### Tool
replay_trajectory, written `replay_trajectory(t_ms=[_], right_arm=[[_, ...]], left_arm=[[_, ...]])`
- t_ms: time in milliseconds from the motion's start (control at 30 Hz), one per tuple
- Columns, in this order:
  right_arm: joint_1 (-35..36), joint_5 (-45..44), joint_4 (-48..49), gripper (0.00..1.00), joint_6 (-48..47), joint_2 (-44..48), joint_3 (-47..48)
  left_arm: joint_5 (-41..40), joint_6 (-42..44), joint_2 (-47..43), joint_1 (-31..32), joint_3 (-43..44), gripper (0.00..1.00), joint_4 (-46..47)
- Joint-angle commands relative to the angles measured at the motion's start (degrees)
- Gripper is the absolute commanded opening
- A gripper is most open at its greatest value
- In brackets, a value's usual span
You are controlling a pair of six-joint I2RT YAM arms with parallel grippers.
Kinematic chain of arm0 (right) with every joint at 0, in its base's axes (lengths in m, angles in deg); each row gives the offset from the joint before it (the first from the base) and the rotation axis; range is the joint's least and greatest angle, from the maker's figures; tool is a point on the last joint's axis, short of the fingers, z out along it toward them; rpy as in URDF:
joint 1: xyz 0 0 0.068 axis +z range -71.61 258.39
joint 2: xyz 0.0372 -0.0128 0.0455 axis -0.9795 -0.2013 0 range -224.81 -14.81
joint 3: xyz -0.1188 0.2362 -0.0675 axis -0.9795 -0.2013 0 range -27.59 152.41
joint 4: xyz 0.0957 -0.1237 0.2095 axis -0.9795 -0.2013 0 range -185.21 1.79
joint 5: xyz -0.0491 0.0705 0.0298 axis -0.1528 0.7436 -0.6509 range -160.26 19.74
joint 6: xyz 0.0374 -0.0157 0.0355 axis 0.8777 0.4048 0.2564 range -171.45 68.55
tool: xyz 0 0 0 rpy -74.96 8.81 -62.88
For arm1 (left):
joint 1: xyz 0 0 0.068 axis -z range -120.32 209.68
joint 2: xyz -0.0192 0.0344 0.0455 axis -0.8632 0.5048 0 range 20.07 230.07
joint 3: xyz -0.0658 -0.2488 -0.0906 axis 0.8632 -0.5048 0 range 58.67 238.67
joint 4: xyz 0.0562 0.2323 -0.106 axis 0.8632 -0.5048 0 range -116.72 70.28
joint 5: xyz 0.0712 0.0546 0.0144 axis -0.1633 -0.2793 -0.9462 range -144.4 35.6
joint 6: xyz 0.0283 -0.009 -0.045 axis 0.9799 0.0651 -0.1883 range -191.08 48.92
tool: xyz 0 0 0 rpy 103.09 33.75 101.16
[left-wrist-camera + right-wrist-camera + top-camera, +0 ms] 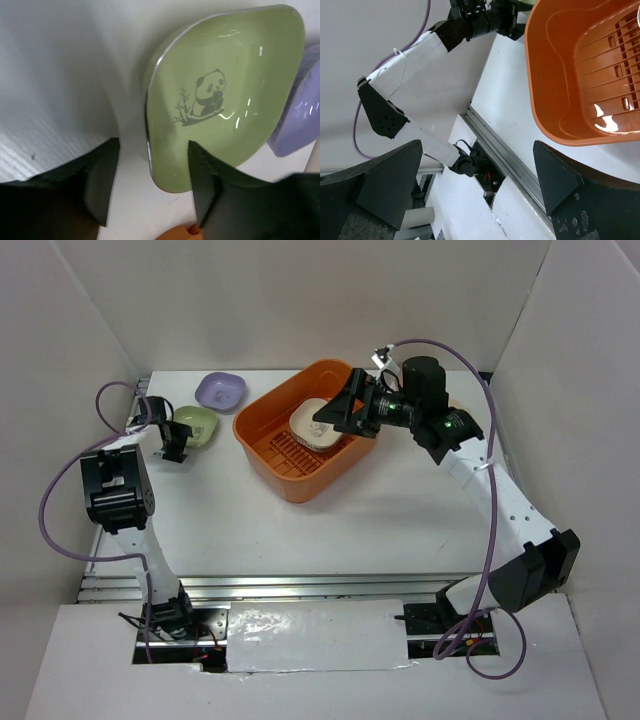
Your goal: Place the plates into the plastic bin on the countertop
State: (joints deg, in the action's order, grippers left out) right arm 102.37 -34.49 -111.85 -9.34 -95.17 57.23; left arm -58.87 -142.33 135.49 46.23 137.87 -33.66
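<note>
Left claw (152, 165) spread, straddling the near rim of the pastel green rounded-square panda dish (225, 100) on the white worktop (400, 530), lined up to pinch it. Right claw (345, 415), spread wide, hangs over the orange plastic bin (265, 455), which holds a cream dish (312, 420).

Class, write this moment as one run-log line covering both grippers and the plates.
left gripper: open, astride green plate rim | right gripper: open, empty, at bin | cream plate: in bin | purple plate: beside green

Could pass freely over bare countertop (350, 530) in front of the plastic bin (300, 480); wasn't crowded at the green plate (200, 423) by the purple plate (221, 390) just beside it.
</note>
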Motion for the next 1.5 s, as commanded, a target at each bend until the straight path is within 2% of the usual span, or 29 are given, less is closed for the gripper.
replay_trajectory(t_ms=[0,33,100,133,167,233,333,400,467,567,600,633,700,800,1000,1200,1367,1467], right_arm=[[-1.05,2.72,0.35,1.0,-0.45,-0.06,3.33],[-1.22,3.08,0.26,1.0,-0.36,-0.15,3.6],[-1.75,3.34,-0.7,1.0,-0.19,-0.41,4.65],[-2.01,3.26,-0.97,1.0,-0.18,-0.5,4.92],[-2.19,3.43,-1.15,1.0,-0.1,-0.5,5.27],[-2.72,3.61,-0.53,1.0,0.34,-0.33,5.54],[-3.42,3.87,-0.01,1.0,1.05,-0.41,5.8],[-4.29,3.61,-0.61,1.0,1.05,-0.59,5.97],[-5.87,2.03,-2.45,1.0,0.52,-0.77,6.06],[-8.86,-1.3,-5.61,1.0,0.34,-0.77,5.19],[-10.18,-5.32,-6.41,1.0,0.52,-0.59,4.66],[-13.15,-7.1,-6.94,1.0,1.04,-0.5,3.7],[-16.68,-8.96,-6.34,1.0,1.66,-0.85,0.72],[-21.87,-11.41,-8.17,1.0,0.7,-3.56,0.43],[-28.29,-13.79,-8.97,1.0,-0.18,-8.06,1.41],[-35.05,-17.93,-10.64,1.0,1.4,-12.89,1.23],[-37.08,-18.28,-10.11,1.0,1.75,-13.16,0.0],[-37.61,-17.84,-10.11,1.0,1.4,-13.25,-0.26]], left_arm=[[-4.49,-1.44,1.13,0.36,1.84,0.62,-6.0],[-5.28,-1.62,1.13,0.44,1.84,0.49,-6.71],[-5.9,-2.32,-0.18,0.36,1.4,0.33,-9.95],[-6.42,-2.76,-1.06,0.01,0.96,0.09,-11.54],[-7.91,-3.2,-3.59,-0.6,0.09,0.0,-13.47],[-10.02,-5.3,-6.94,-2.44,-0.97,0.0,-20.23],[-14.16,-4.7,-17.04,-4.73,-5.36,0.0,-23.42],[-13.91,0.97,-24.43,-4.74,-7.21,0.0,-20.72],[-11.1,6.61,-28.4,-3.34,-4.52,0.0,-20.68],[-10.65,10.06,-30.51,3.07,3.4,0.0,-24.98],[-10.3,10.42,-31.21,5.17,5.16,0.0,-25.18],[-10.47,10.6,-32.09,8.93,8.22,0.0,-25.44],[-9.86,10.42,-32.53,12.64,10.88,0.0,-25.09],[-8.11,7.62,-28.87,20.98,15.36,0.0,-24.48],[-7.39,1.9,-17.1,30.66,22.74,0.0,-17.81],[-8.89,-3.98,-3.99,36.03,31.27,0.0,-19.03],[-8.8,-8.56,-0.72,37.97,29.52,0.0,-16.92],[-9.5,-8.39,2.09,38.85,32.5,0.0,-19.8]])
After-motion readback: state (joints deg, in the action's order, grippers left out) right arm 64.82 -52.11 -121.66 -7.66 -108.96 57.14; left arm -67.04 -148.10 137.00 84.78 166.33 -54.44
